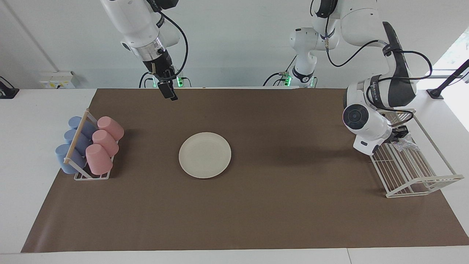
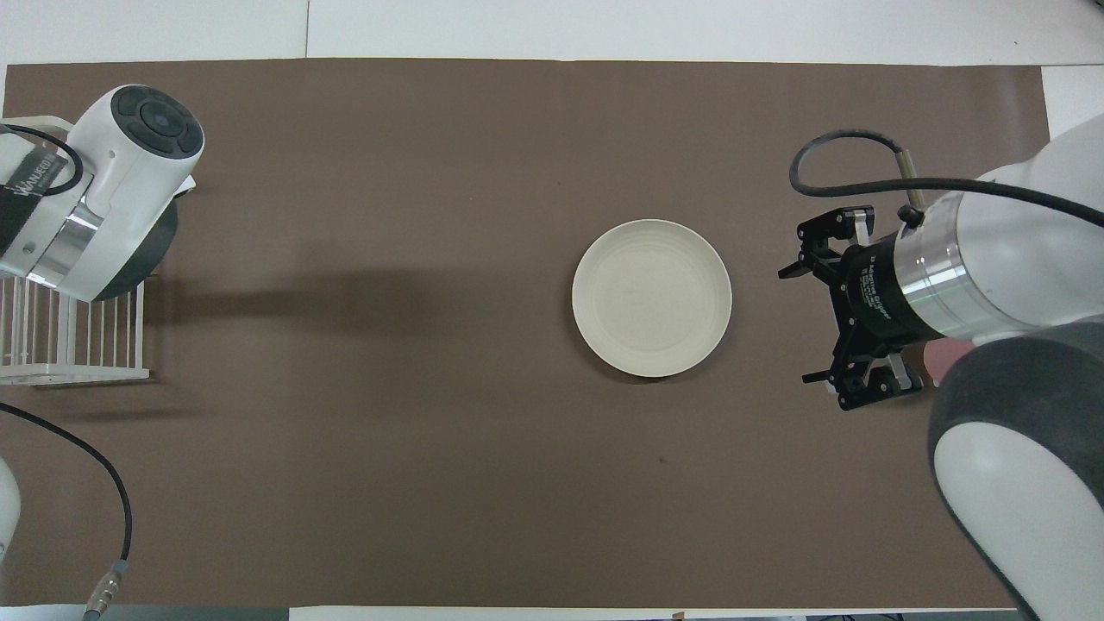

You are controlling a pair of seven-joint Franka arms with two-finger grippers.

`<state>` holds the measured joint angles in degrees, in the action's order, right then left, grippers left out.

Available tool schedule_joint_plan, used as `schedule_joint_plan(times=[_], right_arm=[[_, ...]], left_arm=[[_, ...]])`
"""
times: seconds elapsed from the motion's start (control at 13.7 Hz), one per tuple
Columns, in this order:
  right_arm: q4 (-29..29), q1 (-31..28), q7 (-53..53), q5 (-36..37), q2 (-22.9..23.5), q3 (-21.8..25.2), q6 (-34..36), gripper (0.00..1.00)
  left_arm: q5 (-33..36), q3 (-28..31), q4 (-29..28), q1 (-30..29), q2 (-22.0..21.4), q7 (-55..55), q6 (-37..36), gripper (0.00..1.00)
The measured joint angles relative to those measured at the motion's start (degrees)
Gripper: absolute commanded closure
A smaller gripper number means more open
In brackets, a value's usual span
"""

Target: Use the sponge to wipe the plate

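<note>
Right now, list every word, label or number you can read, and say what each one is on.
No text can be read for certain.
White lettering on the black strap round the left arm: too blurred to read.
White print on the black collar at the right arm's wrist: too small to read.

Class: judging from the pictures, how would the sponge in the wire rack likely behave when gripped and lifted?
The sponge looks crinkled and sparkly, so it probably squashes rather than staying stiff. It is small beside the plate, so likely light. Lying in the wire rack, it may snag on the bars.
</note>
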<state>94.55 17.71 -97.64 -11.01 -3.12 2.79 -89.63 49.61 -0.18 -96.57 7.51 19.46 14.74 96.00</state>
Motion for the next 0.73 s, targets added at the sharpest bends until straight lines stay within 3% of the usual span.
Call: schedule_joint_plan(times=[0.22, 0.36, 0.73], right_arm=[[0.0, 2.5, -2.7, -0.1, 0.0, -0.7, -3.3, 0.00], [0.0, 2.9, -3.6, -0.1, 0.0, -1.2, -3.3, 0.00], [0.6, 2.8, -3.5, -0.1, 0.0, -1.3, -2.4, 0.00]], left_arm=[[-0.2, 0.0, 0.3, 0.1, 0.0, 0.0, 0.0, 1.00], [-4.1, 0.0, 2.0, 0.3, -0.3, 0.4, -0.8, 1.00], [-29.6, 0.2, 13.7, 0.4, -4.6, 0.5, -15.9, 1.00]])
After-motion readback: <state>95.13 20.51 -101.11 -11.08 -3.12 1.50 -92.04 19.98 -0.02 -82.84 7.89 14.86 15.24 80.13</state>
